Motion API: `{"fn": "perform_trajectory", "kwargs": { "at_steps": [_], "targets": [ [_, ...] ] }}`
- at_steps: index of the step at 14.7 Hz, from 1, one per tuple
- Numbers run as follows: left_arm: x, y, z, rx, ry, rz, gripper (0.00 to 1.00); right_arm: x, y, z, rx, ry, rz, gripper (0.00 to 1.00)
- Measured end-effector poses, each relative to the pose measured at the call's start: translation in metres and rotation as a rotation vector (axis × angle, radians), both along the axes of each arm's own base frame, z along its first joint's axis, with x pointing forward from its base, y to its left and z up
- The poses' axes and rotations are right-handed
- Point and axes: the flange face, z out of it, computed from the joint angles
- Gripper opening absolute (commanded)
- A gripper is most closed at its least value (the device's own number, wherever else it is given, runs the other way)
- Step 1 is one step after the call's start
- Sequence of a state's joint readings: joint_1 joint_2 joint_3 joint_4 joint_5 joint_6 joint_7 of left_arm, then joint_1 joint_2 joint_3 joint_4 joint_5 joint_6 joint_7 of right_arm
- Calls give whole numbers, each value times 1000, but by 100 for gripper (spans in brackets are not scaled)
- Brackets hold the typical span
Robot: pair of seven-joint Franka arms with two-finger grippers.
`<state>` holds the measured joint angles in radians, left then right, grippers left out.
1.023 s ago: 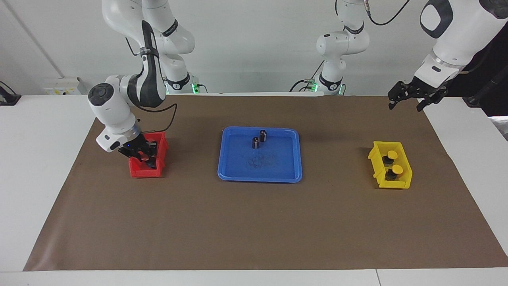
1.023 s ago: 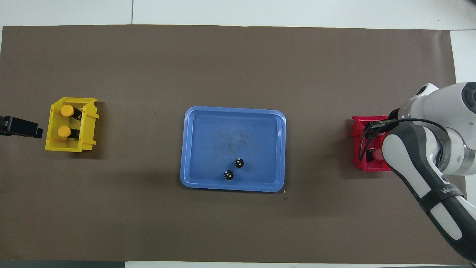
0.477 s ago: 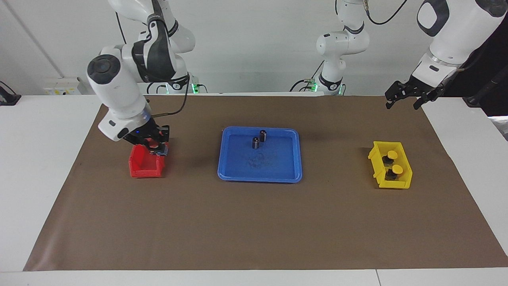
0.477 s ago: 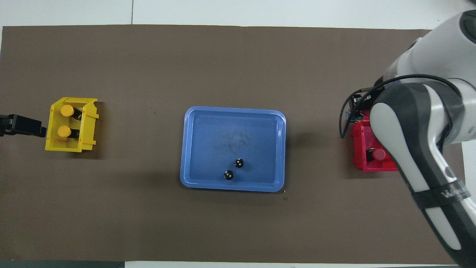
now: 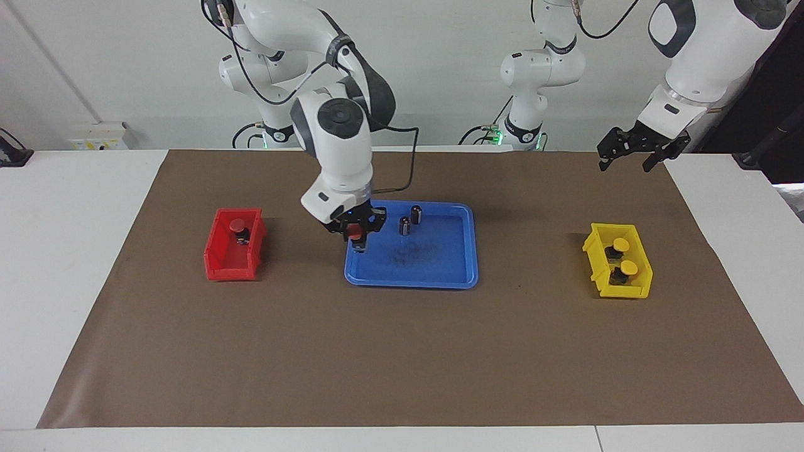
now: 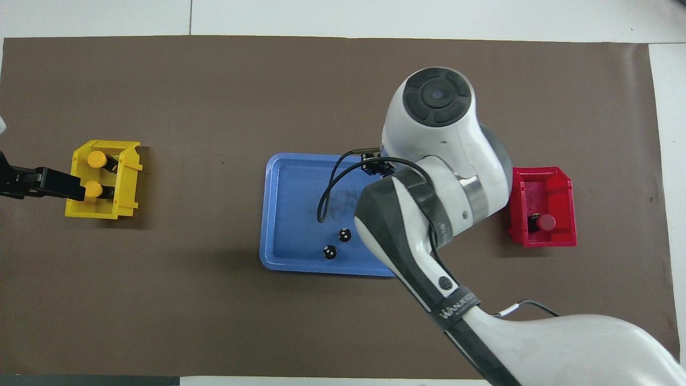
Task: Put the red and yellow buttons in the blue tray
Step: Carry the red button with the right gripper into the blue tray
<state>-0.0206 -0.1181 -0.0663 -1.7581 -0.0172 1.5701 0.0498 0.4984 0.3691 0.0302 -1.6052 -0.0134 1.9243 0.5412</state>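
My right gripper (image 5: 357,238) is shut on a red button (image 5: 355,232) and holds it just over the blue tray (image 5: 440,277), at the tray's end toward the right arm. In the overhead view the arm hides this gripper and its button; the tray's bare floor (image 6: 289,214) shows. A second red button (image 5: 237,225) sits in the red bin (image 5: 220,267) and also shows in the overhead view (image 6: 545,222). Two yellow buttons (image 5: 620,243) (image 5: 629,269) sit in the yellow bin (image 5: 641,289). My left gripper (image 5: 631,150) is open, high over the table's edge near the yellow bin.
Two dark capless cylinders (image 5: 416,214) (image 5: 404,226) stand in the tray on its side nearer to the robots. A brown mat (image 5: 402,351) covers the table. In the overhead view the left gripper (image 6: 43,182) overlaps the yellow bin (image 6: 126,182).
My right gripper has lifted a red button out of the red bin and carried it to over the blue tray. My left gripper has drifted slightly toward the table's middle.
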Motion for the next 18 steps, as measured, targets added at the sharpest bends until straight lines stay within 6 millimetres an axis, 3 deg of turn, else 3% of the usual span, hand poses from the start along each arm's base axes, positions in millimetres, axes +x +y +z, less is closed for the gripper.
{"fn": "perform_trajectory", "kwargs": {
  "at_steps": [2, 4, 7, 9, 10, 12, 13, 16, 18],
  "targets": [
    [-2, -9, 3, -4, -6, -14, 100, -8, 30, -36, -13, 6, -7, 18],
    [-2, -10, 6, -9, -12, -20, 100, -11, 42, -57, -19, 13, 2, 18],
    [6, 15, 6, -18, -47, 26, 100, -12, 43, -60, -19, 13, 5, 20],
    [18, 30, -5, -20, -67, 50, 100, -18, 50, -62, -20, 13, 18, 22],
    [28, 31, -18, -18, -69, 48, 100, -20, 53, -64, -18, 10, 25, 26],
    [52, 29, -52, -12, -63, 15, 100, -23, 56, -69, -17, 1, 33, 51],
    [64, 29, -72, -8, -57, -14, 99, -23, 56, -70, -17, -1, 34, 58],
    [100, 50, -131, 11, -81, -39, 79, -22, 53, -66, -15, -11, 32, 62],
    [114, 74, -156, 19, -103, -14, 71, -15, 52, -49, -1, -38, 26, 62]
  ]
}}
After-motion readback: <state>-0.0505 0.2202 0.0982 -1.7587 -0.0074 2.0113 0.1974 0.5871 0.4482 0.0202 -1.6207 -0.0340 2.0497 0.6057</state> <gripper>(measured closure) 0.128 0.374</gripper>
